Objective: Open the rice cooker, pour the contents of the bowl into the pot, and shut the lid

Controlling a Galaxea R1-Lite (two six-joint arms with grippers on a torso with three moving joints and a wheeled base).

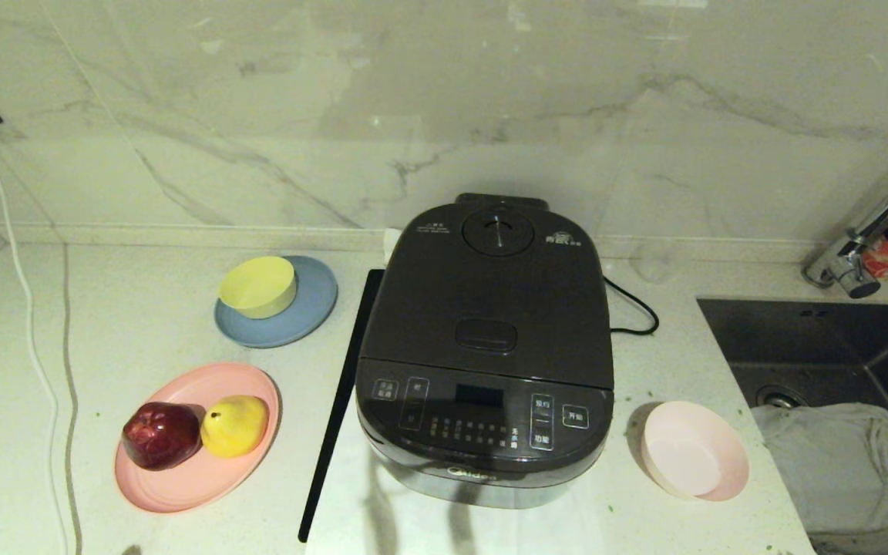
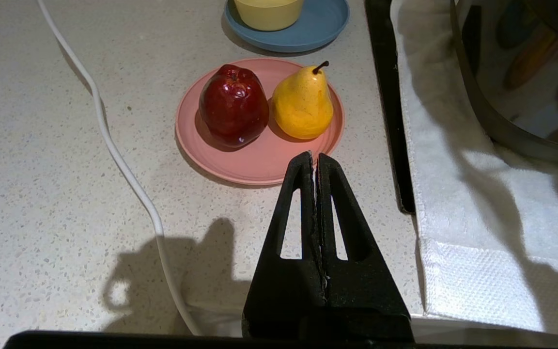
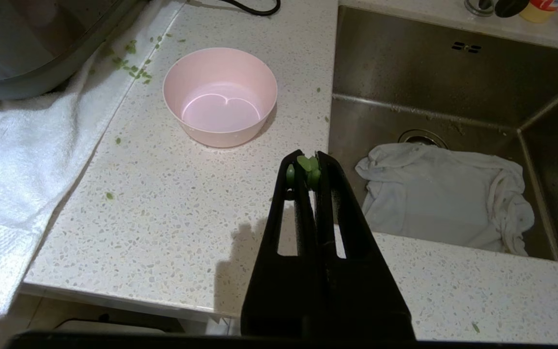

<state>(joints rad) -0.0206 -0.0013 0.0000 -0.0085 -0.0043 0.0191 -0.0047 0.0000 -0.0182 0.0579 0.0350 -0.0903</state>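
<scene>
**Looks like end state: lid down, bowl empty, both arms parked**

Rice cooker (image 1: 486, 362) sits mid-counter on a white towel (image 2: 477, 203), lid (image 1: 494, 301) down flush with the body, latch button (image 1: 486, 336) facing the front. Pot isn't visible with the lid shut.

Bowl (image 1: 694, 460) stands upright on the counter (image 1: 105, 324) just right of the cooker, near the sink (image 1: 822, 339). The right wrist view shows its inside bare, no contents in it. Stray green bits (image 3: 131, 68) are scattered on the towel edge and the counter between cooker and bowl, a few more further out.

Left gripper (image 2: 314, 156): fingers pressed together, holding nothing, hanging over the counter short of the pink plate (image 2: 255, 165) with the apple (image 2: 233, 104) and pear (image 2: 302, 102). Right gripper (image 3: 308, 156): also closed, nothing gripped as such, but a few green bits are stuck at the fingertips (image 3: 291, 174). It hangs over the counter edge between bowl and sink. Neither arm shows in the head view.

My read: open, pour and close are all done, judging from empty bowl plus shut lid plus spill trail. Can't confirm how much landed in the pot.

Next move, if any: nothing on the task list. If a check is wanted, press the latch to verify it's seated. Spill and debris on the right fingertips are cleanup, not task.
</scene>
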